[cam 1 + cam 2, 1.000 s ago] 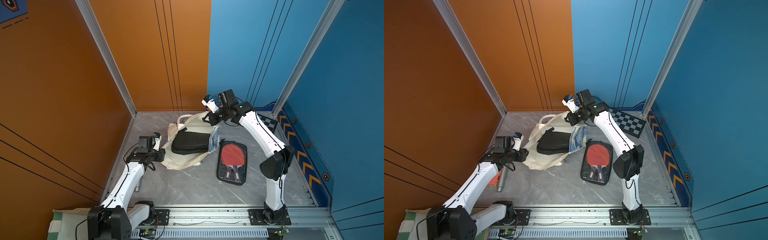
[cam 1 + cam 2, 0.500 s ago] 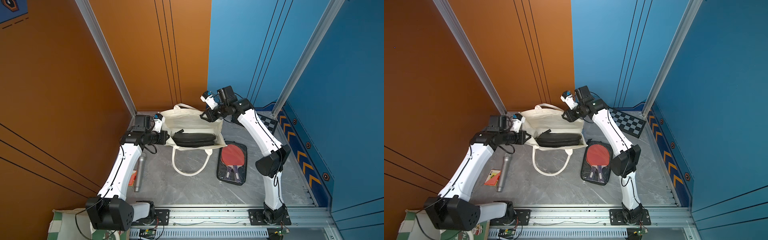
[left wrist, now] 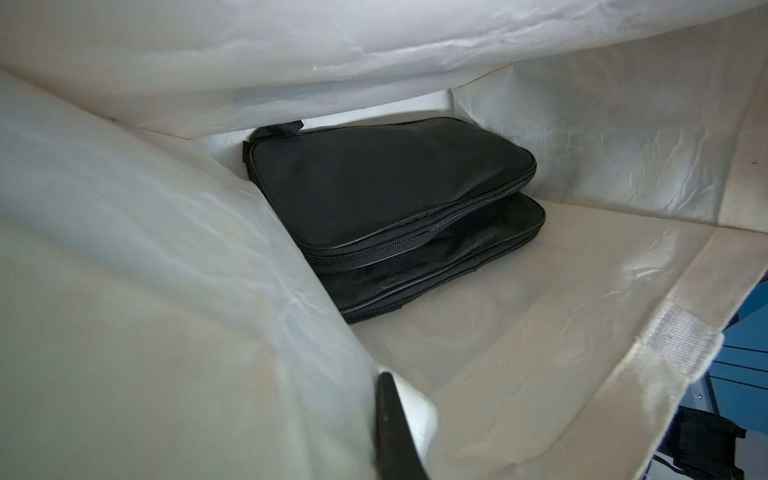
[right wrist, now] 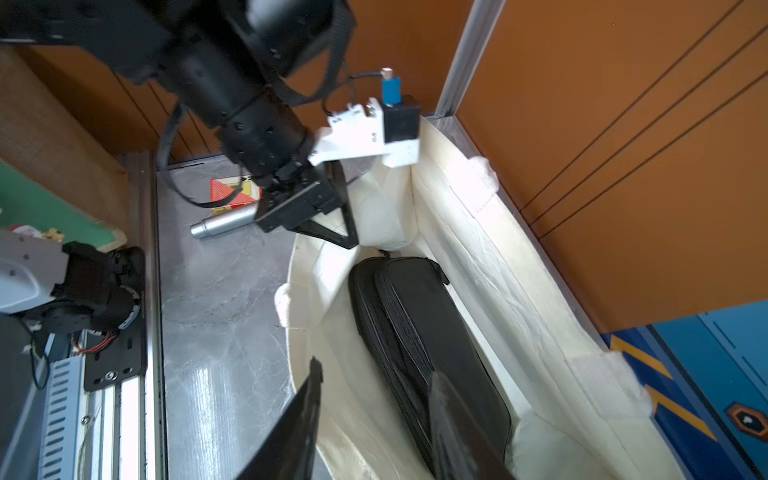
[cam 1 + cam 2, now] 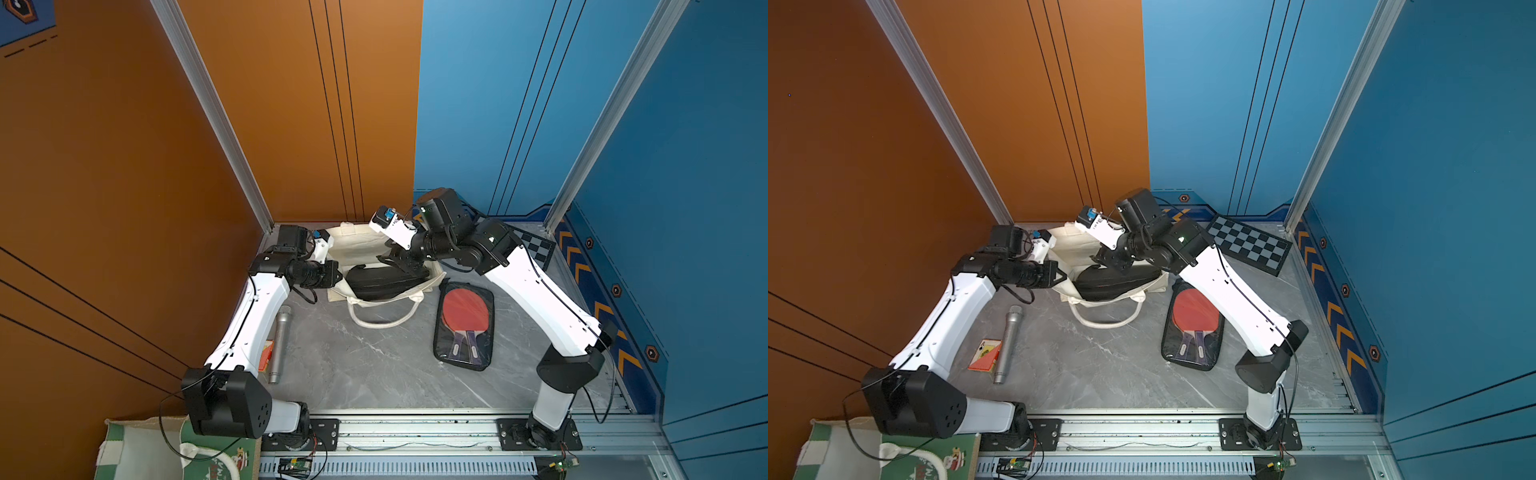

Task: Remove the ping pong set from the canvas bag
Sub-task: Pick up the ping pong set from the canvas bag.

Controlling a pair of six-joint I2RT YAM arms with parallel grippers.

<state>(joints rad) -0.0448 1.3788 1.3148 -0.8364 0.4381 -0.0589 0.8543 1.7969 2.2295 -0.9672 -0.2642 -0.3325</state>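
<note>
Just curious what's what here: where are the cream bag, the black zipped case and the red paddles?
cream bag point(image 5: 357, 245), in a top view, inner back wall.
black zipped case point(image 3: 395, 195), left wrist view, its top face.
red paddles point(image 5: 464, 309), in a top view, the red blade.

The cream boxy canvas bag point(image 5: 357, 245) sits at the back of the grey marbled tabletop point(image 5: 365, 365), with a black zipped fabric case point(image 5: 386, 282) inside it. Just right of the bag lies a flat black case of red ping pong paddles point(image 5: 464, 324). Farther right and behind is a flat checkered board point(image 5: 1250, 245). Left and in front of the bag lies a silver metal microphone point(image 5: 1007, 340), with a red card box point(image 5: 985, 354) just left of it.
</note>
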